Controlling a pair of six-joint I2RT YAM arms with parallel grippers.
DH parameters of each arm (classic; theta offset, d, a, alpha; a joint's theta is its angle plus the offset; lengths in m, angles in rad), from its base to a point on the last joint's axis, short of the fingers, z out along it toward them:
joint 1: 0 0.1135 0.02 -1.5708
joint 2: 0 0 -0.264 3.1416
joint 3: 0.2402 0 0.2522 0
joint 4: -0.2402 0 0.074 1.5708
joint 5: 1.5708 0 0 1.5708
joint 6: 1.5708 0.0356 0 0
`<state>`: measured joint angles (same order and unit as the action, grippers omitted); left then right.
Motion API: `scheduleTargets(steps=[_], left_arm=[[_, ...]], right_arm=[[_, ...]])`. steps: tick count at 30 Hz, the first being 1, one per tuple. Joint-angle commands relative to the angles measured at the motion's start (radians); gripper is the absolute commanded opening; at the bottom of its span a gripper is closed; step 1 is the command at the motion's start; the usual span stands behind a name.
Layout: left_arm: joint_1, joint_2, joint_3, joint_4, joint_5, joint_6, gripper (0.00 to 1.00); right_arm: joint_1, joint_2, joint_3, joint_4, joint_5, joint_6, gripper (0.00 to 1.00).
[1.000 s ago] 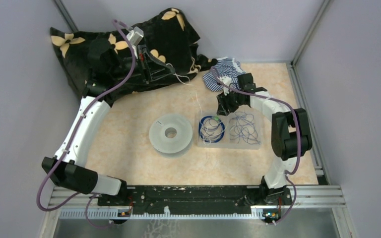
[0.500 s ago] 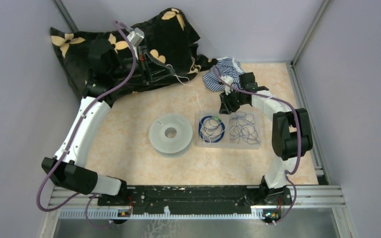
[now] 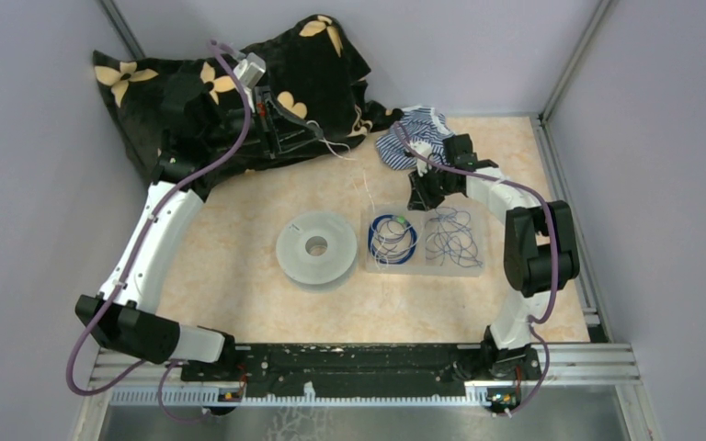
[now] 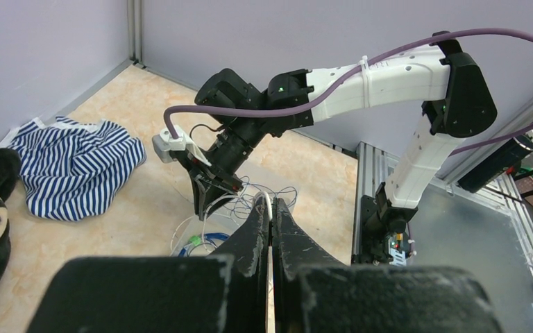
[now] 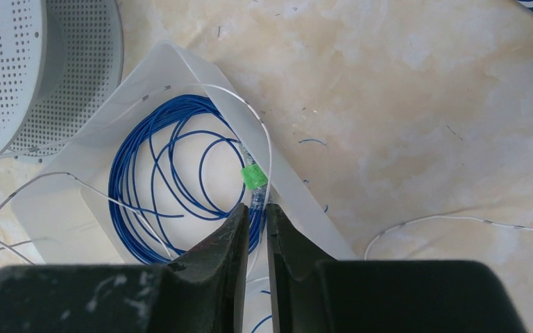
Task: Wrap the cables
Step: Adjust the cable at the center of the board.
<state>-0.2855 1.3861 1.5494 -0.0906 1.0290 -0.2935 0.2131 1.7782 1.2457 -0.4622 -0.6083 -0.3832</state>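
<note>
Cables: blue coil [image 3: 392,240] with a green tag [image 5: 253,177] lies in the left half of a clear tray [image 5: 55,215], and a loose blue tangle [image 3: 450,237] lies in the right half. The tray sits on the table [image 3: 239,211] just right of the spool [image 3: 317,248]. Whitish strands cross the coil and spill over the tray edge. Everything is very thin, light and limp but springy. I'd expect loops to pop open or snag the tangle if dragged, and a strand to slip out of a loose pinch. Best hold, I'd say, is a single end, such as the bit right by the green tag, not the whole bundle. Right gripper [image 5: 257,211] sits low over the coil with its jaws narrowed to a slit. A white strand passing by the tag runs into that slit, but I can't tell if it's actually pinched. Left gripper [image 4: 272,216] is up at the far left over the floral cloth [image 3: 184,55], well apart from the tray. Its jaws are pressed together with a white wire [image 4: 268,199] nipped between them, and the wire seems to trail back toward the tray. Pulling either end hard would likely drag the coil out.
</note>
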Motion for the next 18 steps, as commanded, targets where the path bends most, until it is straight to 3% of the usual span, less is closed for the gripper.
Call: scheduleTargets(steps=[1,6,18], left_arm=[[-0.001,-0.030,-0.010,0.012,0.000,0.017,0.00],[-0.001,-0.032,-0.020,0.013,-0.004,0.022,0.00],[0.000,-0.041,-0.019,-0.050,-0.116,0.125,0.00]], right_arm=[[-0.001,0.003,0.057,0.014,-0.030,-0.011,0.14],[-0.006,-0.016,0.068,0.009,-0.032,-0.003,0.07],[-0.103,-0.135,0.190,-0.012,-0.148,0.125,0.00]])
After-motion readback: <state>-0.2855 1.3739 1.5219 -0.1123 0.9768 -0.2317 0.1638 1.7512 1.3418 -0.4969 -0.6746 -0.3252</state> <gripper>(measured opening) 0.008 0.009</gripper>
